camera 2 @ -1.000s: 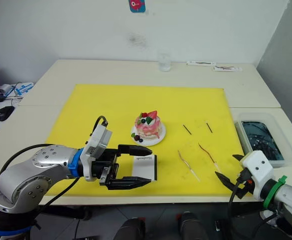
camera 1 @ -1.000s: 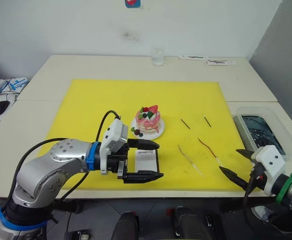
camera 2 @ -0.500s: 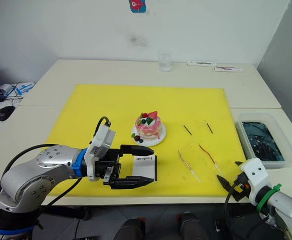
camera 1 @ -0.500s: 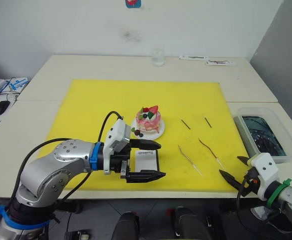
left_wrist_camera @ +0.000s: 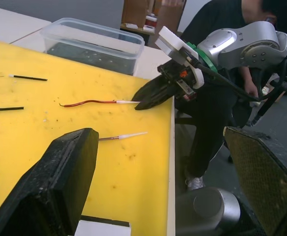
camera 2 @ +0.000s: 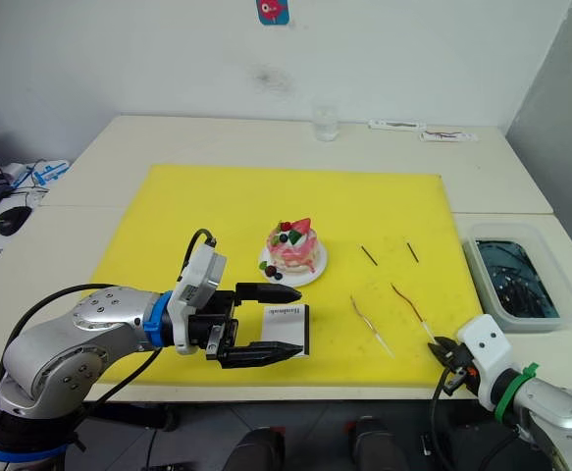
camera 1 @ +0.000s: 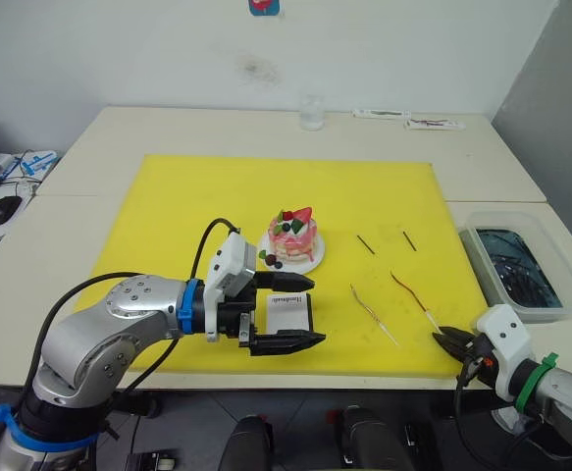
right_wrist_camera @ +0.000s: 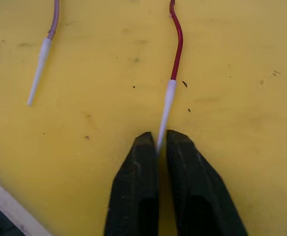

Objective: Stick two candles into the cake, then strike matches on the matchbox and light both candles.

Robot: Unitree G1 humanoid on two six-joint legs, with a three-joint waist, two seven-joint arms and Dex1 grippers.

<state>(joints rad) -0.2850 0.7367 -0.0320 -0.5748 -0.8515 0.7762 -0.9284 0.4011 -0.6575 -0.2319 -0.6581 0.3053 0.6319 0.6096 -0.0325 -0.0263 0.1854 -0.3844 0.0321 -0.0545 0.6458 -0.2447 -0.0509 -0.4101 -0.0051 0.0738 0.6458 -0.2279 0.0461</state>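
The right tool (right_wrist_camera: 157,147) pinches the pale tip of one red candle (right_wrist_camera: 176,44) lying flat on the yellow mat (camera 1: 197,211). The left tool (camera 1: 300,312) is spread wide above the matchbox (camera 1: 288,314), holding nothing.

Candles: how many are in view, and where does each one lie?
2. The redder candle lies on the yellow mat, its pale end pinched by the right gripper. The paler candle lies loose beside it, nearer the matchbox. Neither is in the cake.
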